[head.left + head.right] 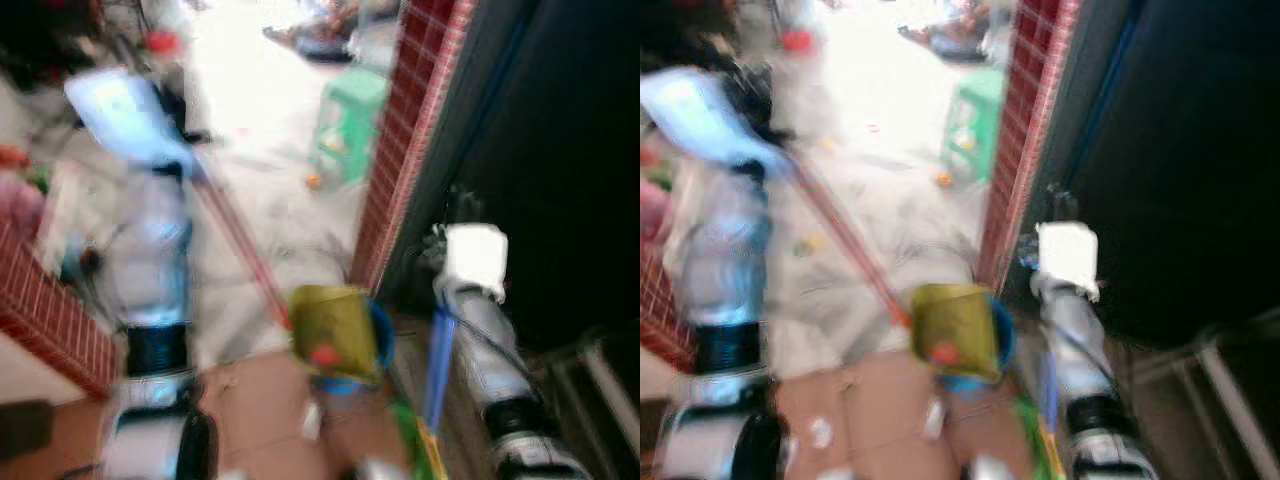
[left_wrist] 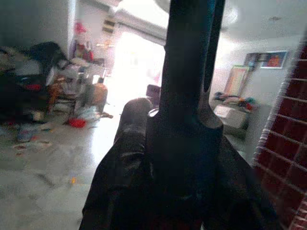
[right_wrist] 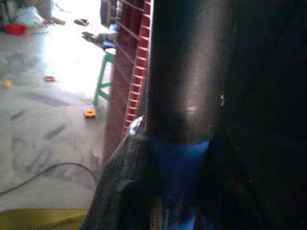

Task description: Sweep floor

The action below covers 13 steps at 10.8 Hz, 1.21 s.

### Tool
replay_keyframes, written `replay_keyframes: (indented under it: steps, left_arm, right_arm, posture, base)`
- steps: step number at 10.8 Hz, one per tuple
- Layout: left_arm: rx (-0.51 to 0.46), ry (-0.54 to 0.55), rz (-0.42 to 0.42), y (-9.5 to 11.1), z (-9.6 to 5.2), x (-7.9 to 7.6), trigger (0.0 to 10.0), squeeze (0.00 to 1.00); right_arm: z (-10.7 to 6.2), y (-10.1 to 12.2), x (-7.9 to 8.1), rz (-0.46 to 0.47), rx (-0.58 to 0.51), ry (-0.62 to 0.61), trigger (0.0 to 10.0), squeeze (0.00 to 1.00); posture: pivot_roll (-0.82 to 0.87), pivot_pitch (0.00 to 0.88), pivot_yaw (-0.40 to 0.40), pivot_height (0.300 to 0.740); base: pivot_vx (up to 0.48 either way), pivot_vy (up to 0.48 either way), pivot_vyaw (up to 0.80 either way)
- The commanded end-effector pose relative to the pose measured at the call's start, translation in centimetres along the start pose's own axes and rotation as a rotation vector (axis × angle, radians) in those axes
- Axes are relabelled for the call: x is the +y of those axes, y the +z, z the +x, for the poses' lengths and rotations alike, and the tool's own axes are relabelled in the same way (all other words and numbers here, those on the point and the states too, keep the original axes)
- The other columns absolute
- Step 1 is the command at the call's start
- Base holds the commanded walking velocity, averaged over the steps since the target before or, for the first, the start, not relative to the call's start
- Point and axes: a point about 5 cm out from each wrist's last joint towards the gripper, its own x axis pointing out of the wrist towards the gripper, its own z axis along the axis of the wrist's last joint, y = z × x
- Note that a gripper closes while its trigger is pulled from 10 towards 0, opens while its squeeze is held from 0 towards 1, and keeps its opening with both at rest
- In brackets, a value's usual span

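Both eye views are blurred. My left arm reaches forward at the left, and a pale blue flat shape (image 1: 128, 115) sits at its end. The left gripper (image 2: 187, 158) is shut on a dark grip. From there a long red handle (image 1: 240, 245) slants down to a yellow-green head (image 1: 335, 328) over something blue on the floor. At the right, my right gripper (image 3: 180, 158) is shut on a blue handle (image 1: 438, 365) that turns black higher up. That handle runs down beside my right arm (image 1: 475, 265).
A red brick pillar (image 1: 405, 150) stands just ahead, with a dark opening to its right. A green stool (image 1: 345, 120) is beyond it. A low brick wall (image 1: 50, 315) lies at my left. Small litter (image 1: 313, 181) and a cable (image 3: 48, 170) lie on the pale floor.
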Motion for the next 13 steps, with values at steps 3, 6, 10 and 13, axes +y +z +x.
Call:
replay_keyframes:
  steps: [3, 6, 10, 13]
  left_arm:
    - [-0.158, -0.044, 0.041, 2.8, 0.5, -0.8, 10.0, 0.00]
    - [-0.180, -0.134, 0.070, 2.6, 0.1, -3.1, 10.0, 0.00]
    - [-0.227, -0.374, 0.217, 0.5, -2.2, -7.1, 10.0, 0.00]
    - [-0.314, -0.585, 0.273, 0.7, -3.6, -10.7, 10.0, 0.00]
  right_arm:
    - [0.4, 1.0, 0.6, -0.017, -0.035, 0.023, 10.0, 0.00]
    - [0.5, 1.0, 0.7, -0.018, -0.036, 0.026, 10.0, 0.00]
    - [0.7, 1.2, 0.8, -0.019, -0.038, 0.023, 10.0, 0.00]
    - [0.7, 1.2, 0.8, -0.016, -0.041, 0.020, 10.0, 0.00]
  posture:
    - [-0.01, 0.000, -0.049, 0.740]
    - [-0.01, 0.000, -0.049, 0.740]
    - [-0.01, 0.000, -0.049, 0.740]
    - [-0.01, 0.000, -0.047, 0.740]
  base:
    - [0.284, 0.000, 0.00]
    - [0.000, 0.000, 0.00]
    - [0.000, 0.000, 0.00]
    - [0.000, 0.000, 0.00]
